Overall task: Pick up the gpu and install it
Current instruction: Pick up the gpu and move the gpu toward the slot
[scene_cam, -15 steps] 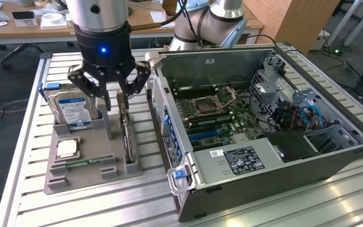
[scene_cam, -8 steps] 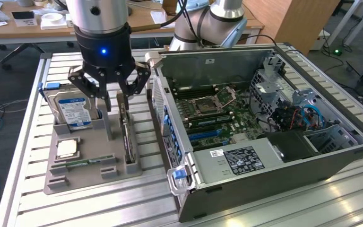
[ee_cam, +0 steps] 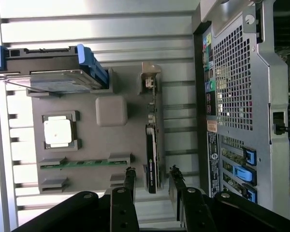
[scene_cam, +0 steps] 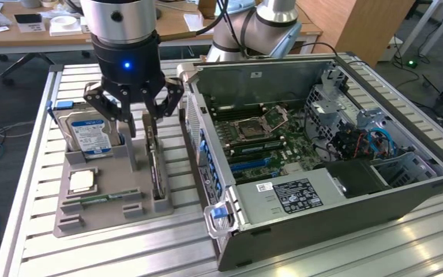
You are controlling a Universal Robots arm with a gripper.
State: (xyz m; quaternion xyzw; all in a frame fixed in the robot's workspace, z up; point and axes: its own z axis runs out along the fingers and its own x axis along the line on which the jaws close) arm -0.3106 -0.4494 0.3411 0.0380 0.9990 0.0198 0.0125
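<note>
Slatted metal forms the counter point(scene_cam: 90, 254), with office desks seen behind it. A grey holder tray point(scene_cam: 98, 216) is laid on it beside an opened computer case point(scene_cam: 322, 196), whose motherboard point(scene_cam: 260, 138) is exposed. In the tray a hard drive point(scene_cam: 90, 135), a processor chip point(scene_cam: 81, 182) and a memory stick point(scene_cam: 102, 199) are kept. The gpu point(scene_cam: 157, 167) is stood on its long edge in the slot nearest the case.

The hand point(ee_cam: 152, 175) is held directly over the card. It is partly open with nothing gripped, and in the wrist view its fingers point(ee_cam: 130, 176) are seen on either side of the card's end, apart from both faces.

The pick-up is judged to be the step in hand, at the point of alignment before any grasp; installation is not begun. A secure hold would call for the hand to be kept square to the thin card and closed evenly on its flat faces. A straight lift out of the slot would also be called for, so that the card is not twisted or jammed.
</note>
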